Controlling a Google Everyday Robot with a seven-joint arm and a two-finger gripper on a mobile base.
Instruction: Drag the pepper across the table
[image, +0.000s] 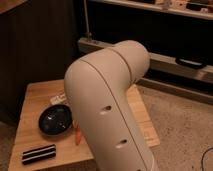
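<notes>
The pepper (77, 136) shows as a slim orange sliver on the light wooden table (37, 95), just right of a dark bowl (56, 120). Most of it shows beside my big cream-coloured arm (107, 105), which fills the middle of the view. My gripper is out of sight, hidden behind the arm somewhere over the table.
A flat dark object with pale stripes (39, 154) lies near the table's front left corner. A small white thing (59, 98) lies behind the bowl. Dark shelving (165, 30) stands behind the table. Speckled floor (185, 130) lies to the right.
</notes>
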